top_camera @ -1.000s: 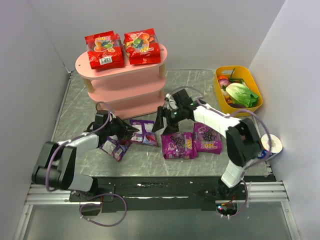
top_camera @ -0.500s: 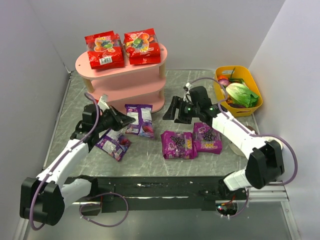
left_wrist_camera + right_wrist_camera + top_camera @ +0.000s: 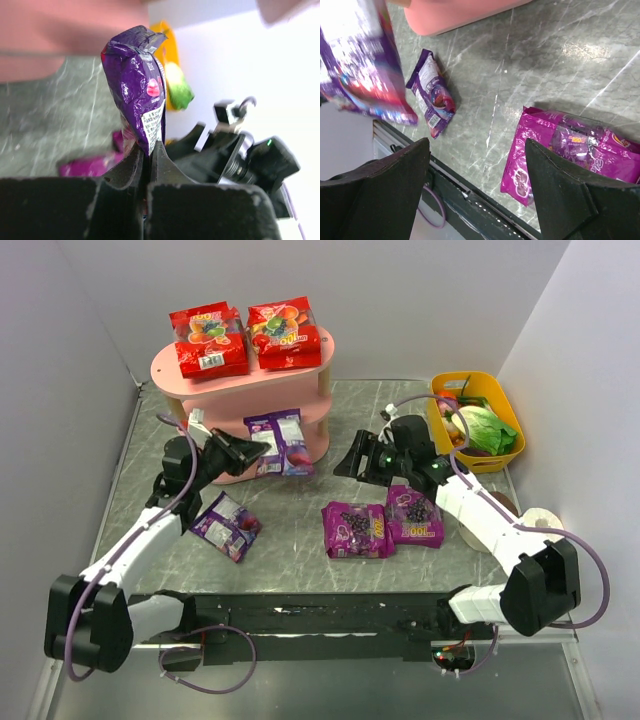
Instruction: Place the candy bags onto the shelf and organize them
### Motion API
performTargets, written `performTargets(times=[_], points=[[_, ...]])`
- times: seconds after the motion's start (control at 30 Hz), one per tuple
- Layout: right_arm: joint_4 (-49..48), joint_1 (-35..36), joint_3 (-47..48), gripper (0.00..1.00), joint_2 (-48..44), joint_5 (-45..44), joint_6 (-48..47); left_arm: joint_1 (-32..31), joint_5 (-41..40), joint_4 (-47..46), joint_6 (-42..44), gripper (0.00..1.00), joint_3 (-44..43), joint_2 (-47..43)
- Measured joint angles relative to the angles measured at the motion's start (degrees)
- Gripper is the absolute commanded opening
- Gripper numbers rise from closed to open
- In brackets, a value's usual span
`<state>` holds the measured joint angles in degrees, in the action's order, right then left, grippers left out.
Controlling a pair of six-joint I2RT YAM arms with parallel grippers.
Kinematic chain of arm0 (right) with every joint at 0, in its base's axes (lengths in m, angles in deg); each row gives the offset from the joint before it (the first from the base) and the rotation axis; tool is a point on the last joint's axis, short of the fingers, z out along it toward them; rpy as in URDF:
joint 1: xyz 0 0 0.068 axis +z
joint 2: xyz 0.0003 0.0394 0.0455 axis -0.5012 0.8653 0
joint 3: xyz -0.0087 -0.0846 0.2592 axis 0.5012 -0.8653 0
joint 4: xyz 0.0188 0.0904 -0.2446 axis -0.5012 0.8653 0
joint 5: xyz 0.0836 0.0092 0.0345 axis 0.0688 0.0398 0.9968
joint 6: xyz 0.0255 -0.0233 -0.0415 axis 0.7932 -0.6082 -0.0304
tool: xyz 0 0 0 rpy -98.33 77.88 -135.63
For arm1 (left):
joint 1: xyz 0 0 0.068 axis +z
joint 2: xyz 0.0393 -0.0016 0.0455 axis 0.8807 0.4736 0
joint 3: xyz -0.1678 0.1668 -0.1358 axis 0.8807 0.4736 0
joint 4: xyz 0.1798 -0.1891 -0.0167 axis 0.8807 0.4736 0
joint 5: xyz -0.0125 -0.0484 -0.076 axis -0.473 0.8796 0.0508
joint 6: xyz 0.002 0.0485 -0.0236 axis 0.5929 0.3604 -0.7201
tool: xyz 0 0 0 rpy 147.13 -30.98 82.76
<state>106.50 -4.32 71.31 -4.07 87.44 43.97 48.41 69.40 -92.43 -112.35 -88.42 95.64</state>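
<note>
Raised blue-violet bag [image 3: 278, 443] now partly hides the shelf [image 3: 230, 378].

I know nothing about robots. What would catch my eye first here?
Probably the pink shelf at the back, with two red candy bags lying on its top tier. Right in front of it, the left gripper holds a blue-violet bag up in the air, pinched by one edge. Two magenta bags lie flat on the table near the middle.
</note>
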Motion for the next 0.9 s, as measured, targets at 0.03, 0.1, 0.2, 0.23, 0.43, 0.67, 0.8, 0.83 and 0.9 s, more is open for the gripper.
performTargets(times=[0.03, 0.1, 0.2, 0.23, 0.43, 0.67, 0.8, 0.83, 0.9], points=[[0.0, -0.1, 0.0, 0.83, 0.0, 0.0, 0.0, 0.0, -0.6, -1.2, -0.7, 0.01, 0.0, 0.6], [-0.3, -0.3, 0.0, 0.83, 0.0, 0.5, 0.2, 0.0, -2.3, -5.2, -2.8, 0.01, 0.0, 3.0], [-1.6, -0.4, 0.0, 0.84, 0.0, 2.1, 1.2, -0.1, -4.2, -10.5, -6.1, 0.01, 0.0, 6.9], [-2.0, -0.5, 0.0, 0.84, 0.1, 2.6, 1.5, -0.2, -4.7, -11.8, -6.9, 0.01, 0.0, 7.9], [-7.7, -0.5, 0.1, 0.84, 2.4, 6.9, 6.1, -0.7, -7.7, -16.7, -11.3, 0.01, -3.9, 16.1], [-18.4, -0.5, 2.4, 0.82, 11.7, 9.7, 13.7, -0.7, -9.0, -17.9, -13.9, 0.02, -9.9, 22.4], [-24.2, -0.5, 5.0, 0.81, 17.4, 9.7, 17.3, -0.6, -9.0, -17.1, -14.2, 0.08, -12.0, 24.0], [-25.3, -0.5, 5.9, 0.8, 18.7, 9.5, 17.9, -0.7, -9.0, -16.6, -14.2, 0.08, -12.7, 24.2], [-27.8, -0.5, 8.0, 0.79, 20.9, 9.1, 19.0, -0.6, -9.0, -15.6, -14.2, 0.1, -13.6, 24.7]])
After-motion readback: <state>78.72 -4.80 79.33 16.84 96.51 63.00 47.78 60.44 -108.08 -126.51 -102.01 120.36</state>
